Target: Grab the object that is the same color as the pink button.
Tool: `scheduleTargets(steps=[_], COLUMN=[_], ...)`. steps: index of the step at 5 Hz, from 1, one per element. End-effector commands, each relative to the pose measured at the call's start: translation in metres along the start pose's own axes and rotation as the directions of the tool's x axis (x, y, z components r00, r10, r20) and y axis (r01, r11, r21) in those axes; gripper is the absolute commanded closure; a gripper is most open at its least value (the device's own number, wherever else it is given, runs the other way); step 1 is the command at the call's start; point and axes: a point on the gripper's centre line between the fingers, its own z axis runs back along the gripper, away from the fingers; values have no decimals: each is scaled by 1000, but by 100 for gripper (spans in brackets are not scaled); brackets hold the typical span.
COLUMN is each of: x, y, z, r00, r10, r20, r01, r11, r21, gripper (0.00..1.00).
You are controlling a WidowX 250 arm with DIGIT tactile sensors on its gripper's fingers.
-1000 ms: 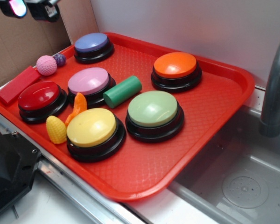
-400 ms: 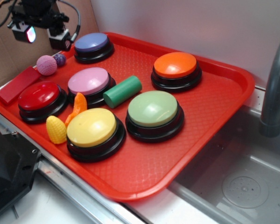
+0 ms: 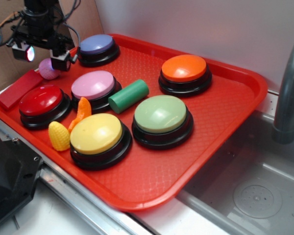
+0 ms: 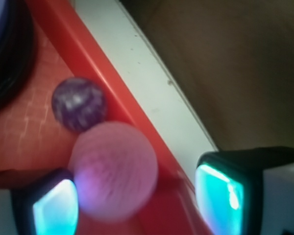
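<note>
Lowered since a moment ago, the gripper (image 3: 43,58) hangs wide open over the pink ball (image 4: 113,169) at the tray's (image 3: 225,112) back corner, purple ball (image 4: 79,104) touching it, one finger (image 4: 54,208) alongside.

Back wall: a plain pale grey-white panel (image 3: 196,29) is seen behind the tray, evenly lit and unmarked.
Left backdrop: brown cardboard (image 3: 5,63) is set upright at the far left, meeting the pale panel.
Counter: a pale metal surface (image 3: 63,205) with a ridged front edge is seen along the lower left.
Sink: a grey steel basin (image 3: 245,196) is sunk at the lower right, with a round drain (image 3: 257,199) in its floor.
Faucet: a grey curved pipe (image 3: 289,93) is seen rising at the right edge, cut off by the frame.
Light: soft and diffuse; glints are shown on the basin.
Lower left corner: a dark shape (image 3: 5,181) is seen, too unclear to be identified.
</note>
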Motion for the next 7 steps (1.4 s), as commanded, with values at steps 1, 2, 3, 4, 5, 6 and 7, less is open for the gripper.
scheduleTargets(steps=[1,2,3,4,5,6,7], x=[8,6,4,6,3,-5,-11], y=[7,10,8,-1,-16,-35,-63], z=[-3,1,16,46,80,109,135], r00=[999,1000,1000,998,988,969,931], r10=[-21,-14,1,-58,-157,-241,-345], r20=[24,9,15,1,14,56,120], r01=[25,16,1,57,155,246,364], r11=[989,989,989,976,948,918,859], r21=[-145,-148,-150,-210,-278,-312,-360], gripper=[28,100,100,100,100,100,100])
